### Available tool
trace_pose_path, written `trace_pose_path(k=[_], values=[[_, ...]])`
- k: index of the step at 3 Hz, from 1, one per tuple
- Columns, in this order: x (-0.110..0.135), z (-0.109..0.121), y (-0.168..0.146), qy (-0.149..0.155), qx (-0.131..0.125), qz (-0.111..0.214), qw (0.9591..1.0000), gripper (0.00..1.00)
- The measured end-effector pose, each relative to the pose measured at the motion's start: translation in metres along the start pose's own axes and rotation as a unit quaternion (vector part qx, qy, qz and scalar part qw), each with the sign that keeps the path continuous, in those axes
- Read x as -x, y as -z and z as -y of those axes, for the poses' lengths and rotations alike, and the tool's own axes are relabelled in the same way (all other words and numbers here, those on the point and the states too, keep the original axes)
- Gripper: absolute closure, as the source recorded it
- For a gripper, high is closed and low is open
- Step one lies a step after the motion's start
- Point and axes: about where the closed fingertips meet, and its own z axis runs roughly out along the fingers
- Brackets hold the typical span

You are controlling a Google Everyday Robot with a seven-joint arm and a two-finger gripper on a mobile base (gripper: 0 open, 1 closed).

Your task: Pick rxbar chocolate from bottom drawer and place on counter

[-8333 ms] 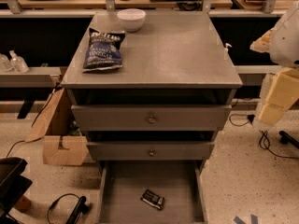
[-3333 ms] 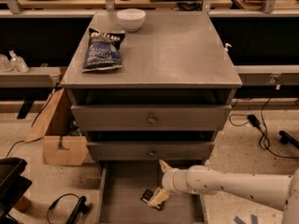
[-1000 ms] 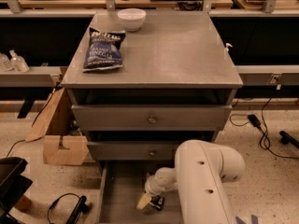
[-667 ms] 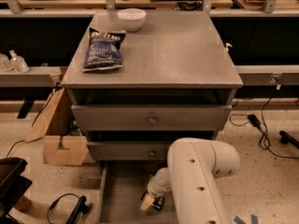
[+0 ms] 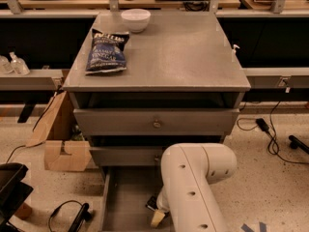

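The bottom drawer (image 5: 126, 197) stands pulled open at the foot of the grey cabinet. My white arm reaches down into it from the lower right and hides much of its floor. My gripper (image 5: 156, 213) is low in the drawer, right at the rxbar chocolate (image 5: 151, 204), of which only a small dark corner shows beside one pale fingertip (image 5: 157, 219). The counter (image 5: 183, 52) is the cabinet's flat grey top, far above the gripper.
A blue chip bag (image 5: 107, 51) and a white bowl (image 5: 135, 19) sit on the counter's left and back. Two upper drawers with knobs (image 5: 157, 123) are shut. A cardboard box (image 5: 60, 139) stands left of the cabinet; cables lie on the floor right.
The arm has swung further over the drawer and now covers more of it. The gripper has come down to the bar, which is now mostly hidden.
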Motion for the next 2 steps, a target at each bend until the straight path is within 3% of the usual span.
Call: trace_pose_path(k=[1,2], values=[[-0.005,-0.016,-0.0118,-0.006,0.019,0.004,0.9998,0.18],[-0.0023,-0.0161,-0.0044,-0.006,0.019,0.004,0.9998,0.49]])
